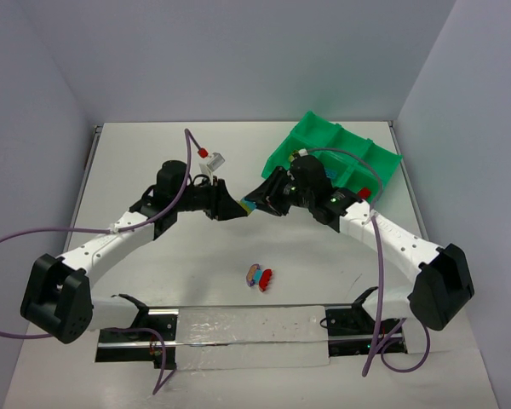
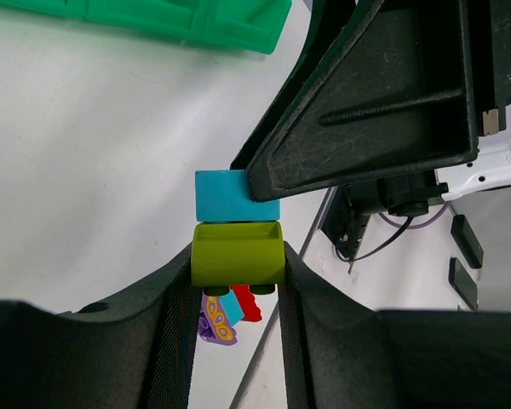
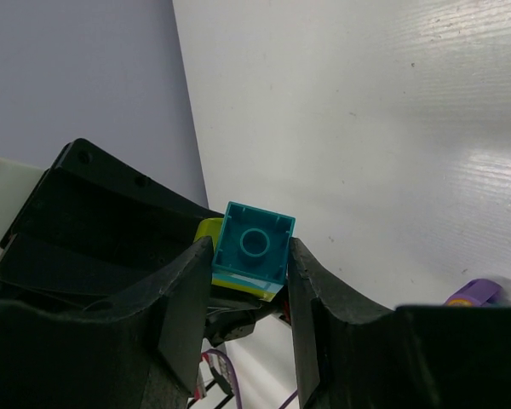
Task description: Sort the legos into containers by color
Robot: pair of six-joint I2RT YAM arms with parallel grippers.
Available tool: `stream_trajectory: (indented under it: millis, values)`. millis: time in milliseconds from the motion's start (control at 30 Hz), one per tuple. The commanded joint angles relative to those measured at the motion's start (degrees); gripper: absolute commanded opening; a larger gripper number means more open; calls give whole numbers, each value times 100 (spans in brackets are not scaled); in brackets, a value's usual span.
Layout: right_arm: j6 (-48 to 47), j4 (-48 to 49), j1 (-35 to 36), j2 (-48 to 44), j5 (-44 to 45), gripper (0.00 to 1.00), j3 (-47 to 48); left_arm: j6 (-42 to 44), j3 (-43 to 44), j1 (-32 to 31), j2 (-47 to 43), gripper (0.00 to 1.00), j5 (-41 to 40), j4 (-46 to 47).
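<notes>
Both claws meet mid-table over one stacked pair of bricks.
Top view: I log left gripper (image 1: pixel 232 209) and right gripper (image 1: pixel 261 198) tip to tip just beside the glossy green tray (image 1: pixel 319 136); a red brick (image 1: pixel 364 192) shows at its near-right corner; loose bricks (image 1: pixel 258 276) lie on the white table (image 1: pixel 187 264). Left wrist: my left claw pinches the smooth olive-yellow brick (image 2: pixel 237 253), cyan brick (image 2: pixel 226 196) stacked on it; a purple piece (image 2: pixel 215 328) below carries yellow print, too small to read. Right wrist: right claw clamps the cyan brick, round hollow facing the lens.
</notes>
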Motion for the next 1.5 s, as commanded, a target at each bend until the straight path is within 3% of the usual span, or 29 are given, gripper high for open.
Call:
stream_trajectory:
  millis: [0,367,467,533,667,833,1033,1300,1467]
  values:
    - [-57,57,-212,-334,-74,0,155,243,218,43,-192,0,-459,-119]
    - [-404,-251,-1037,-747,245,0,-32,228,187,67,-363,0,-613,-176]
    - [-985,-914,-1083,-724,1029,0,286,125,199,125,-415,0,-847,-220]
    - [-1549,-1431,-1077,-602,2066,0,626,-76,303,210,-363,0,-1228,-533]
    - [-2222,-1758,-1128,-259,3224,0,972,-296,732,254,-79,0,-1794,-1210]
    - [-2864,-1736,-1269,460,3918,0,1347,-499,1025,254,-121,0,-2332,-1579]
    - [-3159,-1683,-1605,1437,3911,0,1861,-511,1274,245,-267,0,-2921,-1965]
    - [-3240,-1618,-1834,2079,3847,0,2132,-524,1205,245,-326,0,-2981,-2087]
    - [-3260,-1579,-1984,2242,3827,6,2084,-506,1174,245,-372,0,-3007,-2092]
